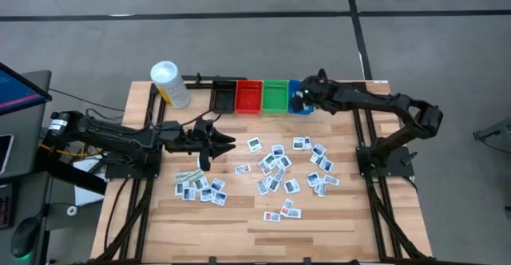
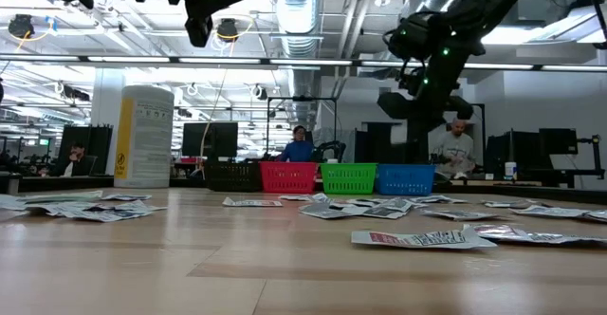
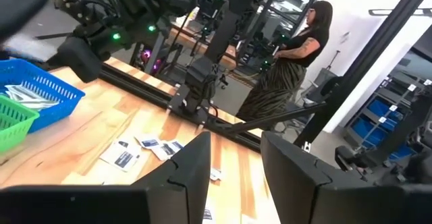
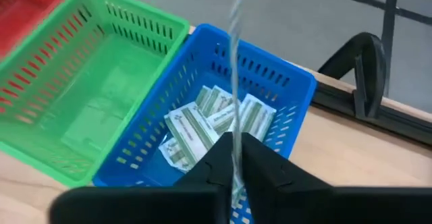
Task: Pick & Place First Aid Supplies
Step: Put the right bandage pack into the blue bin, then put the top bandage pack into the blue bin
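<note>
Right gripper (image 4: 233, 158): positioned above the blue bin (image 4: 283, 82); a thin packet (image 4: 234, 69) is pinched edge-on between nearly closed fingers. Pale-green strip packets (image 4: 192, 133) are seen lying inside that bin. Left gripper (image 1: 217, 143): held above the wooden table (image 1: 239, 217), fingers parted, nothing gripped. Remaining white packets (image 1: 279, 173) are scattered across the table. Green bin (image 4: 101, 82): set beside the blue one.

Packets (image 2: 417, 238) scattered on table (image 2: 285, 277); 4 bins (image 2: 349, 177) behind.
</note>
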Controlling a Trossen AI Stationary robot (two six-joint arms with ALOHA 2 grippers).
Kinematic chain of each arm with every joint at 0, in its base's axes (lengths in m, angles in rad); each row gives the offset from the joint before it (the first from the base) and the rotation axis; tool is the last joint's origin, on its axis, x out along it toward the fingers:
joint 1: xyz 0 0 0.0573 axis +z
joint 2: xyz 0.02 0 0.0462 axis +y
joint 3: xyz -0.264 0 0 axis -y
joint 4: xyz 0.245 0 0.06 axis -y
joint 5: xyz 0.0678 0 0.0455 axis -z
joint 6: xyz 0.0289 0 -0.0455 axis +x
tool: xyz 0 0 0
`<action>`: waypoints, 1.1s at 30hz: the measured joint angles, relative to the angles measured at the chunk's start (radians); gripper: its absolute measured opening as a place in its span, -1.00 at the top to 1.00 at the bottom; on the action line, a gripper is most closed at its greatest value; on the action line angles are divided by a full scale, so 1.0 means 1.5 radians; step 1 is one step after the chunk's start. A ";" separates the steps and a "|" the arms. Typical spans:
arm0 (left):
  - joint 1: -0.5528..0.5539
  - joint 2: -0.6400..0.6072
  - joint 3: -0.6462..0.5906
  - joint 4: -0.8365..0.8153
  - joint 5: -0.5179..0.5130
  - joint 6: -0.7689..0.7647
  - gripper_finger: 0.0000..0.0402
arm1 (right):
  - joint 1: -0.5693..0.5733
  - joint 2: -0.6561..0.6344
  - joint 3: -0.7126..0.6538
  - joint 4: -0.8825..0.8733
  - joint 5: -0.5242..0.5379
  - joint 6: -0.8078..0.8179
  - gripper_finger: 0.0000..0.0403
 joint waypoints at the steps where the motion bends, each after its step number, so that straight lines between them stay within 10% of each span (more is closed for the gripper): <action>1: -0.001 0.000 0.000 0.000 -0.003 0.000 0.35 | 0.002 0.006 0.000 -0.001 0.000 -0.003 0.84; 13: -0.001 0.000 0.000 -0.001 -0.003 -0.017 0.35 | 0.026 0.011 0.000 -0.022 0.003 0.008 0.21; 24: -0.001 0.000 -0.046 -0.167 -0.073 0.035 0.35 | 0.142 -0.081 0.000 -0.026 0.041 -0.028 0.24; 33: -0.011 0.000 -0.125 -0.418 -0.098 -0.156 0.35 | 0.244 -0.090 0.000 -0.025 0.039 -0.085 0.28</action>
